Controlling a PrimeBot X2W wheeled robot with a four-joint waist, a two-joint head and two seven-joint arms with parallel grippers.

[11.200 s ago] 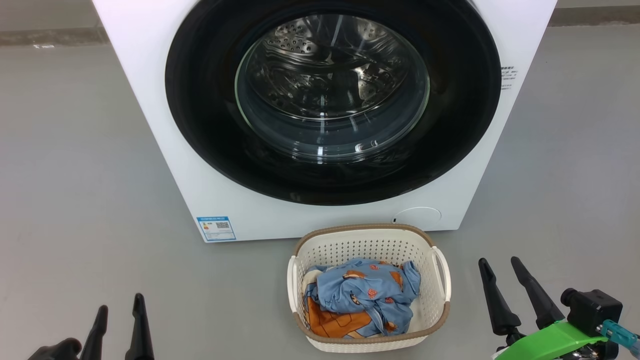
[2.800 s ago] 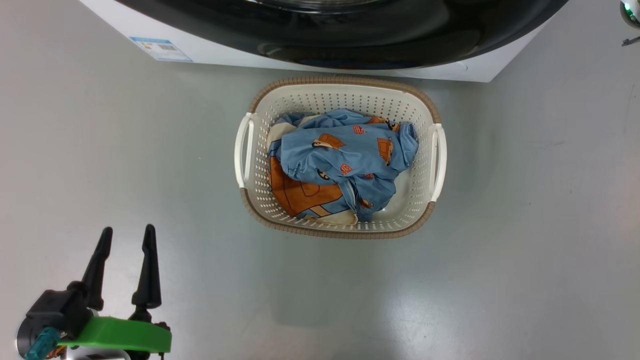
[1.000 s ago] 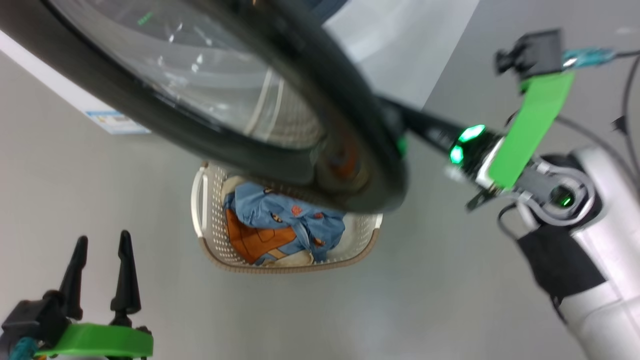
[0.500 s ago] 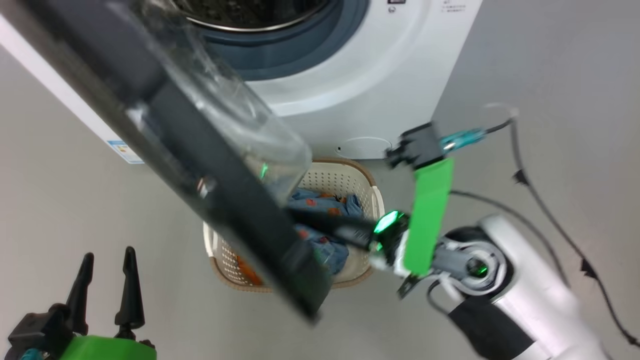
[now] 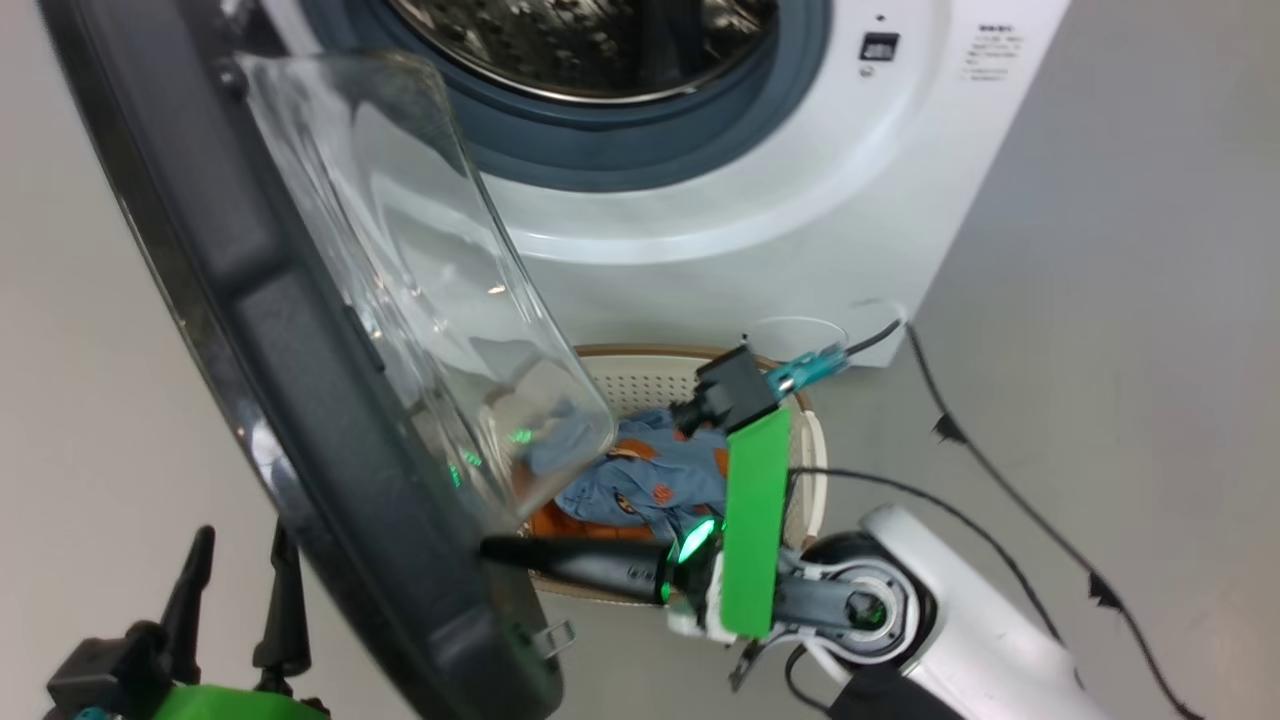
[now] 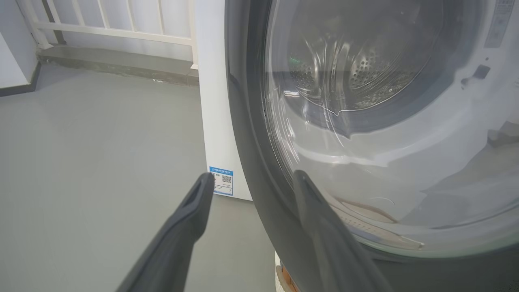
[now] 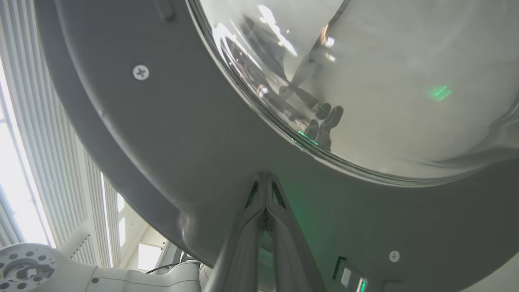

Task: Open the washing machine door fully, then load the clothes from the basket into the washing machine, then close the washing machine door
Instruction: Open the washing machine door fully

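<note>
The washing machine door [image 5: 270,330] stands swung out to the left, with its dark grey inner face and clear glass bowl [image 5: 420,270] turned toward me. My right gripper [image 5: 487,550] is shut, and its tips [image 7: 265,176] press against the door's inner face [image 7: 170,134] just below the glass. The washing machine [image 5: 760,200] shows its steel drum [image 5: 600,40] and grey gasket. In front of it stands the basket [image 5: 640,352], half under the door, with the blue and orange clothes [image 5: 650,480] inside. My left gripper [image 5: 244,535] is open and empty, just outside the door's black rim [image 6: 247,134].
A black cable [image 5: 1000,480] trails over the grey floor at the right of the machine. A blue label [image 6: 221,185] marks the machine's lower corner. A white railing [image 6: 109,24] and a low ledge line the far wall. Bare floor lies to the left.
The head camera has shifted. The door has swung further away from the machine, the shut right gripper staying against its inner face. The left gripper stays open at the lower left.
</note>
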